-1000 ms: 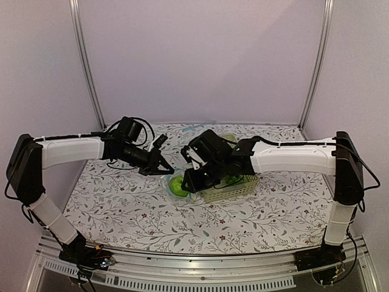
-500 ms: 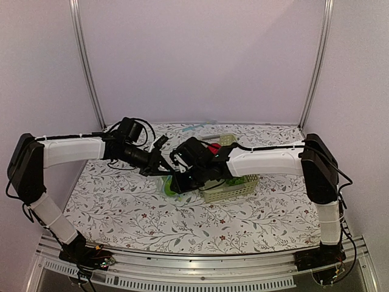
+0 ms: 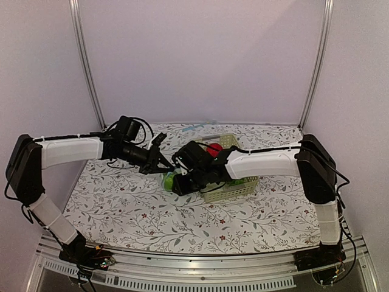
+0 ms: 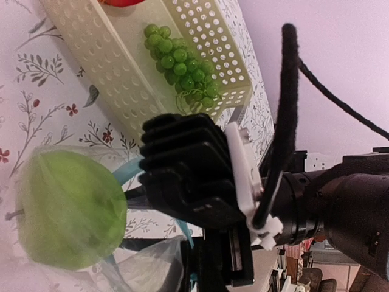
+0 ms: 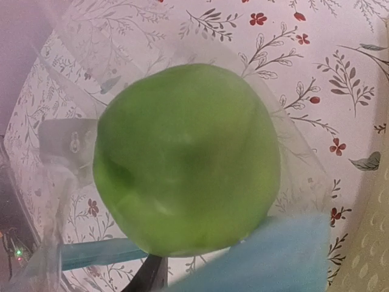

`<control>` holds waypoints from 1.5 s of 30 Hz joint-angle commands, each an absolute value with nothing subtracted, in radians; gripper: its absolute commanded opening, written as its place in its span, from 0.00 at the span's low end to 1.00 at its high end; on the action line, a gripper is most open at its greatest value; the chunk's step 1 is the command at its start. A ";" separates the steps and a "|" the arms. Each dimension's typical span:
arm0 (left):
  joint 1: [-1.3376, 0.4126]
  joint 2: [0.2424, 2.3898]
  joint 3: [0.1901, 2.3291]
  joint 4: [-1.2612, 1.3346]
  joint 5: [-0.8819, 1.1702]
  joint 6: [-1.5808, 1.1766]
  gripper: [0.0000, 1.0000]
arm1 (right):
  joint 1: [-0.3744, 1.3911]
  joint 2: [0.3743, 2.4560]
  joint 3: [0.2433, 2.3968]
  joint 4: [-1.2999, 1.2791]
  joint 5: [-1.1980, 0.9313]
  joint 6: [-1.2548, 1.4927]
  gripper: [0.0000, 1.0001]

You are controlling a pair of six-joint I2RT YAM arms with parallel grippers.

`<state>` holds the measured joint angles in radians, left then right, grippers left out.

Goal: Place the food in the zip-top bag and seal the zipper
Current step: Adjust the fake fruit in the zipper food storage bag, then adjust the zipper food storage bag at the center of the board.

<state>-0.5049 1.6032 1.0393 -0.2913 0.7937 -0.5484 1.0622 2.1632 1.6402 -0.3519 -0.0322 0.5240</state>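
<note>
The green apple (image 5: 188, 158) lies inside the clear zip-top bag (image 4: 143, 261), on the table left of the basket. It also shows as the green apple (image 3: 167, 180) (image 4: 67, 210) in the other two views. The blue zipper (image 5: 91, 254) runs along the bag's mouth beside it. My left gripper (image 3: 163, 162) is shut on the bag's mouth edge and holds it up. My right gripper (image 3: 178, 184) reaches into the mouth. One dark finger (image 5: 152, 277) touches the apple's near end; the other is hidden behind the strip. The red apple (image 3: 213, 149) sits in the basket.
The pale green perforated basket (image 3: 238, 187) stands just right of the bag and holds a bunch of green grapes (image 4: 181, 64). The flowered tablecloth (image 3: 127, 213) covers the table. Upright metal posts (image 3: 85, 67) flank the back wall.
My right arm has swung left from in front of the basket to the bag's mouth, uncovering the red apple. The green apple has shifted slightly left. The left arm has held still.
</note>
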 commanded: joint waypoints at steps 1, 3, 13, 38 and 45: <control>-0.485 1.541 1.032 -0.245 0.774 -0.610 0.00 | 1.065 2.006 1.564 -0.365 -0.005 0.514 0.37; -0.484 1.526 1.035 -0.246 0.761 -0.622 0.00 | 1.065 1.943 1.502 -0.366 0.022 0.514 0.41; -0.476 1.477 1.008 -0.196 0.750 -0.705 0.00 | 1.068 1.704 1.269 -0.324 0.012 0.497 0.52; -0.477 1.469 1.013 -0.265 0.803 -0.716 0.00 | 1.118 1.900 1.453 -0.255 -0.155 0.088 0.47; -0.476 1.461 1.015 -0.271 0.805 -0.723 0.00 | 1.129 1.967 1.486 -0.251 -0.103 0.041 0.38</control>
